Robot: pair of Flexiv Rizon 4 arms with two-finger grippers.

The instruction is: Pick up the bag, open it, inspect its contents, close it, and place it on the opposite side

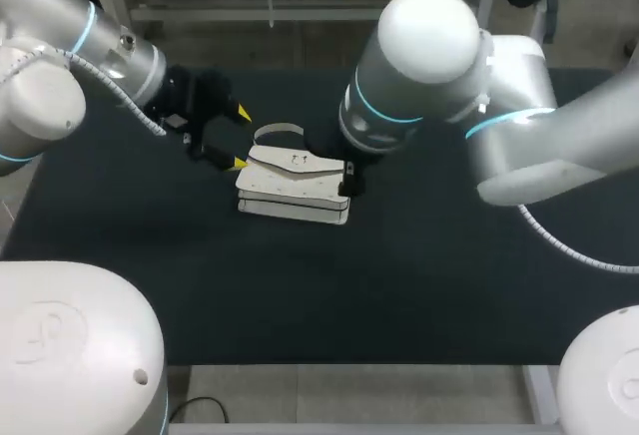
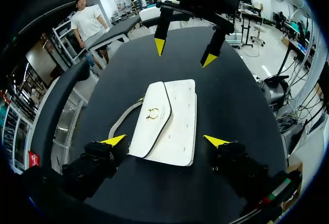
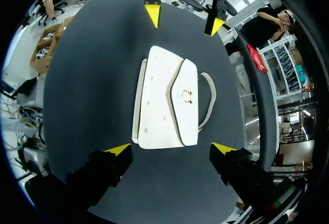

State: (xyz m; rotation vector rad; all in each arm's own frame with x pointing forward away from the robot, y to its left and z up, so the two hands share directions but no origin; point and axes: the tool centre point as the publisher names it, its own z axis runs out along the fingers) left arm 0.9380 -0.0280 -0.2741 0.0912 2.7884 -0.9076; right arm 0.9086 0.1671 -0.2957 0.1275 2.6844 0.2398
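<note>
A white handbag [image 1: 295,188] lies flat on the black table, its flap shut with a gold clasp [image 2: 152,113] and its strap [image 1: 278,131] curling out behind it. My left gripper [image 1: 240,138] stands open at the bag's left end. In the left wrist view the bag [image 2: 169,121] reaches in between the left gripper's [image 2: 164,141] yellow tips, neither tip pressing on it. My right gripper [image 3: 171,149] is open at the opposite end of the bag [image 3: 167,103], facing the left gripper [image 3: 184,21]. In the head view the right arm's wrist hides most of that gripper.
The black table [image 1: 419,275] carries nothing else. Bare cloth spreads in front of the bag and to both sides. My right arm's large wrist [image 1: 429,46] hangs over the table's far middle.
</note>
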